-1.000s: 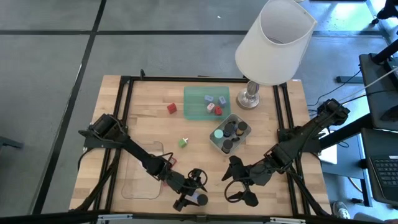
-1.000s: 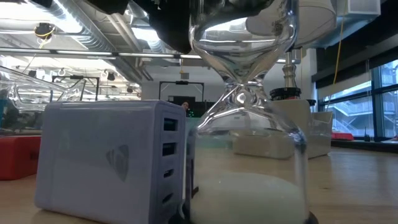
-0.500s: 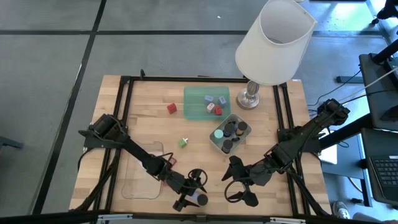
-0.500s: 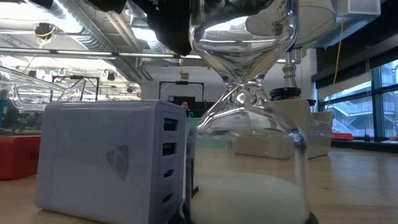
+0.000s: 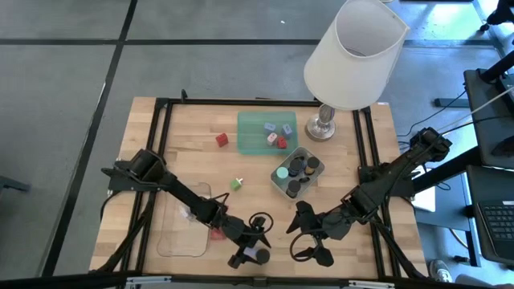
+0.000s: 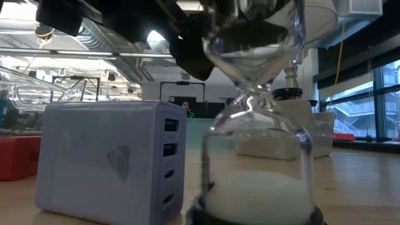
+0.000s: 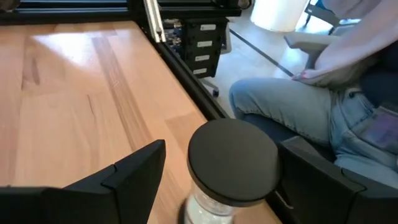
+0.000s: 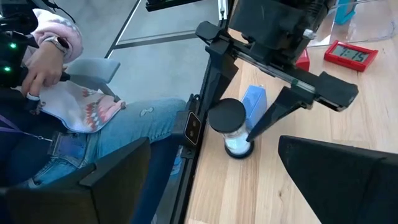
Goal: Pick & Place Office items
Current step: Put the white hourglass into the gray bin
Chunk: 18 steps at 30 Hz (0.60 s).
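Observation:
An hourglass [image 5: 259, 255] with black end caps and white sand stands upright on its base near the table's near edge; it also shows in the low view [image 6: 256, 125]. My left gripper [image 7: 221, 180] is open, with one finger on each side of the hourglass [image 7: 233, 158]. A pale blue-grey charger block [image 6: 106, 162] stands just beside it, and shows in the right wrist view too [image 8: 254, 102]. My right gripper [image 5: 309, 241] is open and empty, a little to the right of the hourglass. A red block [image 5: 222, 139] and a small green piece [image 5: 237, 184] lie on the bare wood. My left gripper reaches the hourglass slanting from the table's far left, its fingers astride the glass. In the right wrist view one finger [image 8: 268, 119] lies against the lower bulb [image 8: 241, 140]. Whether the other finger touches, I cannot tell. The hourglass stands upright with its base on the table.
A green tray [image 5: 249, 120] holds several small pieces. A grey tray [image 5: 275, 183] holds black caps and a teal disc. A clear tray [image 5: 173, 233] lies at the near left. A white-shaded lamp [image 5: 353, 52] stands at the far right. A seated person [image 8: 93, 124] is at the near edge.
My left gripper has gone a little toward the table's right edge. The hourglass between its fingers has slid a short way toward the right and stays upright. The charger block has kept its place.

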### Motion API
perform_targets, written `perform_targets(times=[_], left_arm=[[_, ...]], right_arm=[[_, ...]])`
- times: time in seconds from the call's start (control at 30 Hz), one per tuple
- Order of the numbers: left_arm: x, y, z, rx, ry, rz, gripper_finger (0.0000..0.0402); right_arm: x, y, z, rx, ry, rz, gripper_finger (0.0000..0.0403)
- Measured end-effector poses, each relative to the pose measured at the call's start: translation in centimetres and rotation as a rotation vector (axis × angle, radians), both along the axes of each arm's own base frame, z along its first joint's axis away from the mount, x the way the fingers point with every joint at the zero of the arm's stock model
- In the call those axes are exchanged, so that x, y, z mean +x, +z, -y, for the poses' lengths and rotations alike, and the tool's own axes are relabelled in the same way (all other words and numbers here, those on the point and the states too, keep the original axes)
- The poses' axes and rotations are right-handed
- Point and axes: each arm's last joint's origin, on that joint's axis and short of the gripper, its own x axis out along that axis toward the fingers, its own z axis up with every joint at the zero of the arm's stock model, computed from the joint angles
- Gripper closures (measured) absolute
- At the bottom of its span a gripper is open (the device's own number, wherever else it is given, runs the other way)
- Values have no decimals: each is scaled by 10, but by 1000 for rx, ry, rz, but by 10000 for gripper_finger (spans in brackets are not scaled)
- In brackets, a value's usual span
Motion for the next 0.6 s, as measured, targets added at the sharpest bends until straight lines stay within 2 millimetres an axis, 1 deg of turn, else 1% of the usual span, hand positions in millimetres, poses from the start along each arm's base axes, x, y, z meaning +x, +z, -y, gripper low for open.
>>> perform_targets(times=[0.13, 0.33, 0.47, 0.57, 0.6], left_arm=[[0, -1, 0, 20, -8, 5, 125], [0, -1, -1, 29, -10, 6, 199], [1, 3, -3, 29, 6, 19, 201], [1, 17, -7, 29, 66, 62, 201], [0, 25, -8, 27, 98, 88, 201]], right_arm=[[0, 0, 0, -16, 11, 6, 46], [0, -1, 0, -29, 17, 5, 46], [-1, -1, 1, -34, 17, 0, 46], [0, -1, 1, -51, -13, 12, 46], [0, -1, 2, -60, -26, 19, 46]])
